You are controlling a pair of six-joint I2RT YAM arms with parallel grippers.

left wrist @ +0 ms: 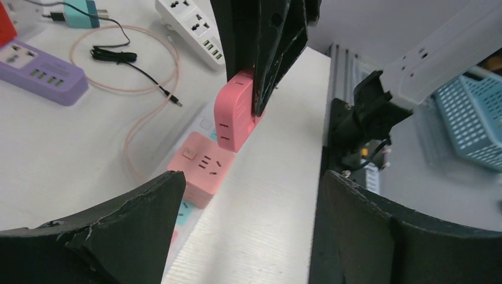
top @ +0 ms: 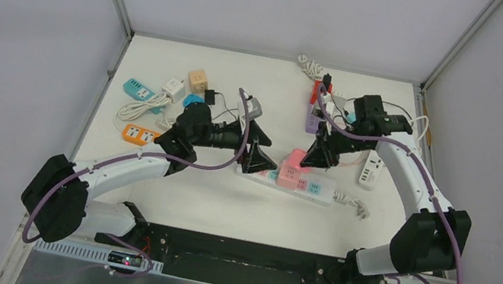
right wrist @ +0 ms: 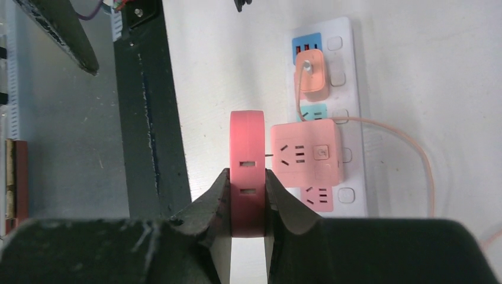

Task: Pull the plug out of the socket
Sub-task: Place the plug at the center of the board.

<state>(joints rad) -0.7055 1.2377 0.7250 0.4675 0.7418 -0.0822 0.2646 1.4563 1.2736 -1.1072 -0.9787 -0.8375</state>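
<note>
The right fingers (right wrist: 216,204) are clamping the pink plug (right wrist: 247,148) — it is hanging just above the white socket strip (right wrist: 355,71) on the desk (right wrist: 237,59); the left fingers (left wrist: 118,231) are standing wide apart nearby.

Bright even overhead light; soft shadows; sharp.

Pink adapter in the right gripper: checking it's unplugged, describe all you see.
The pink adapter is a rounded, glossy plastic block with small rectangular slots on its narrow side. The right gripper is shut on it, clamping its two broad faces. It looks lifted clear of the white power strip, beside a second pink adapter sitting on that strip.
</note>
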